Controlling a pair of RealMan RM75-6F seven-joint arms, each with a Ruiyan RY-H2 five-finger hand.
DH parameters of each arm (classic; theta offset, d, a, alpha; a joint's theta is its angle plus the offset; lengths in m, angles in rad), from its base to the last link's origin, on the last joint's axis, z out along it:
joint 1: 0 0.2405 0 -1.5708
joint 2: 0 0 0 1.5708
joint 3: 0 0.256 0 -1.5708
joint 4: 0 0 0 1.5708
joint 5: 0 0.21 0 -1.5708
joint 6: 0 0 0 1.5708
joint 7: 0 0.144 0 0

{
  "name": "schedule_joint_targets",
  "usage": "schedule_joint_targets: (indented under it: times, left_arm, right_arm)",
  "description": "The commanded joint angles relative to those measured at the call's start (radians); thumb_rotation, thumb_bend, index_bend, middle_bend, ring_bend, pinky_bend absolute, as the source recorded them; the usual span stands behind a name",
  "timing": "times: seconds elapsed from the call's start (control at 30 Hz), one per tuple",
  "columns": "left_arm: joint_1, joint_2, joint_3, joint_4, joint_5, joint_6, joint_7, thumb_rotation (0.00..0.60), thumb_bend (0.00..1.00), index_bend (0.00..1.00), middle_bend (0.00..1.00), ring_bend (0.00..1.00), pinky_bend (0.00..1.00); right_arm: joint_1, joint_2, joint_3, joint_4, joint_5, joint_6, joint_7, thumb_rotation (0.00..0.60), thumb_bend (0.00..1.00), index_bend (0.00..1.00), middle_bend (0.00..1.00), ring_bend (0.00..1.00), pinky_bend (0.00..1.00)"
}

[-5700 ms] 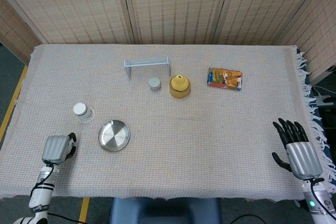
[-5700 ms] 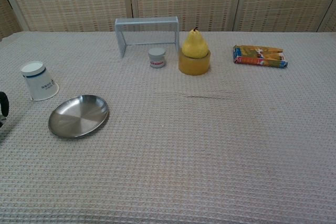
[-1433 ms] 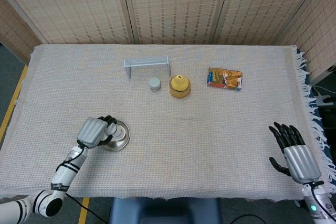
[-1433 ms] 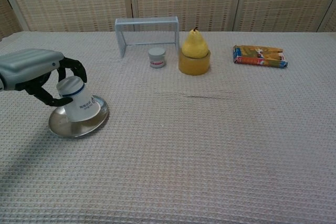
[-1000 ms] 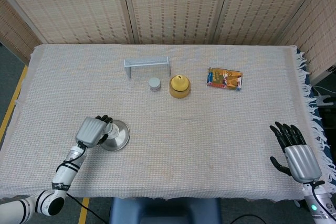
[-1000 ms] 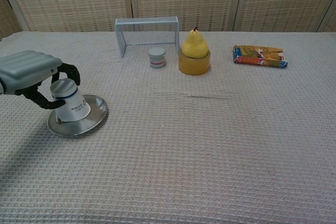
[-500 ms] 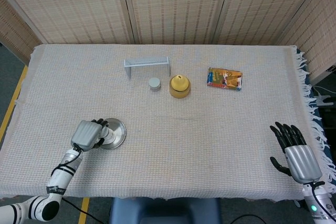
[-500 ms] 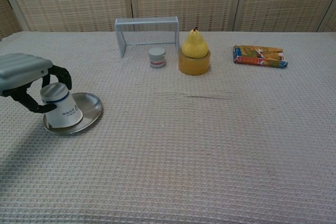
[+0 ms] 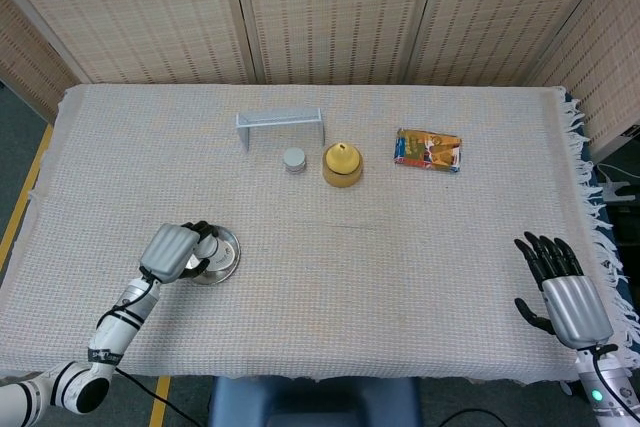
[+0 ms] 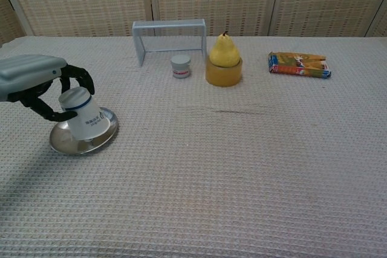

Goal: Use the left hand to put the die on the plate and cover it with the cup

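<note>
- Left hand [image 10: 36, 83] curled around inverted white cup [image 10: 83, 115], gripping it near its upturned base.
- Cup tilted over steel plate [image 10: 60, 142], rim partly lifted, near front-left of table [image 10: 242, 167].
- Die not visible; cannot tell whether under the cup.
- Right hand [image 9: 562, 287] resting at right table edge, fingers spread apart, holding nothing.
- Further back: small wire rack [image 10: 169, 35], little jar [image 10: 180, 66], pear [image 10: 224, 51] standing on yellow tape roll [image 10: 223, 72], snack packet [image 10: 299, 64].

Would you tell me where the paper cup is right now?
The cup is upside down over the steel plate at the table's front left in the chest view, gripped by the left robot hand.
</note>
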Motion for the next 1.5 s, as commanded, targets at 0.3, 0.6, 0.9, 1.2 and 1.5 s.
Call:
schedule_joint_targets:
  times: [0.3, 0.6, 0.9, 1.2, 1.5]
  left_arm:
    - [-0.003, -0.048, -0.007, 0.086, -0.059, 0.030, 0.150, 0.600, 0.42, 0.50, 0.66, 0.62, 0.78]
    - [-0.011, 0.038, 0.014, -0.045, -0.061, -0.083, 0.015, 0.600, 0.43, 0.50, 0.67, 0.62, 0.78]
    - [-0.005, 0.003, 0.007, 0.020, -0.048, -0.003, 0.092, 0.600, 0.44, 0.50, 0.67, 0.62, 0.78]
    - [0.001, -0.040, 0.002, 0.050, -0.088, 0.028, 0.173, 0.600, 0.44, 0.50, 0.67, 0.62, 0.78]
    - [-0.013, 0.046, 0.028, -0.064, -0.055, -0.063, 0.060, 0.600, 0.44, 0.50, 0.67, 0.62, 0.78]
  right_arm:
    - [0.000, 0.001, 0.000, 0.000, 0.002, -0.002, -0.001, 0.600, 0.19, 0.00, 0.00, 0.00, 0.00]
    - [0.000, -0.002, 0.000, 0.000, 0.003, -0.004, -0.005, 0.600, 0.19, 0.00, 0.00, 0.00, 0.00]
    - [0.000, 0.000, -0.001, -0.002, 0.003, -0.005, -0.005, 0.600, 0.19, 0.00, 0.00, 0.00, 0.00]
    - [-0.001, 0.001, -0.001, -0.004, 0.003, -0.005, -0.006, 0.600, 0.19, 0.00, 0.00, 0.00, 0.00]
    - [-0.003, 0.002, -0.002, -0.006, 0.000, -0.001, -0.006, 0.600, 0.19, 0.00, 0.00, 0.00, 0.00]
